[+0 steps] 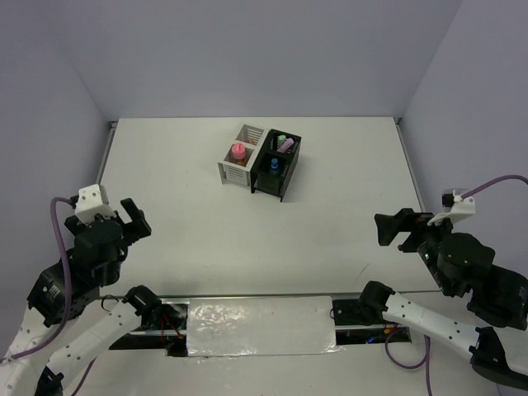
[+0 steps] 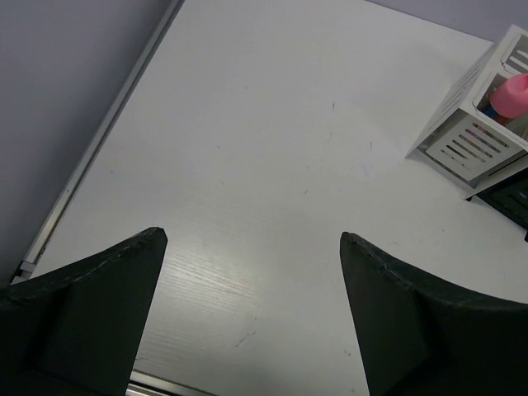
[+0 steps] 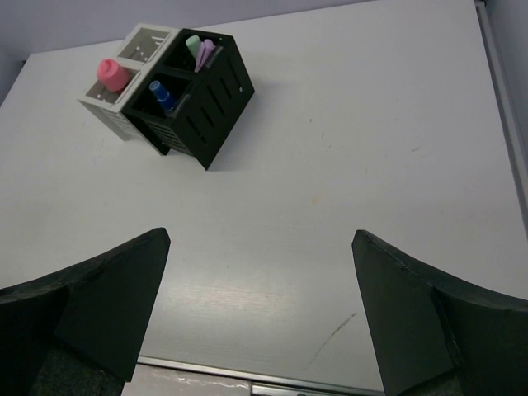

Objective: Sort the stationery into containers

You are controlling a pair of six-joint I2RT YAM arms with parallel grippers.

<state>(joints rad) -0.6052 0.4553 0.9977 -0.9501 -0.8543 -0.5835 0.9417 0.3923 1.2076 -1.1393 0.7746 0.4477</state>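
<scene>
The white slatted box point(image 1: 241, 163) and the black slatted box point(image 1: 279, 165) stand side by side at the far middle of the table. A stubby pink tube point(image 1: 238, 151) stands in the white box. A blue-capped bottle point(image 1: 275, 164), a green pen point(image 1: 280, 139) and a purple pen point(image 1: 286, 145) stand in the black box. The right wrist view shows both boxes, the white one point(image 3: 107, 103) and the black one point(image 3: 210, 103). My left gripper point(image 1: 136, 218) is open and empty at the near left. My right gripper point(image 1: 391, 230) is open and empty at the near right.
The table point(image 1: 198, 214) has a metal rim along its left edge point(image 2: 91, 157) and right edge point(image 3: 503, 91). A foil-covered strip point(image 1: 260, 326) lies between the arm bases at the near edge. Grey walls close in the back and sides.
</scene>
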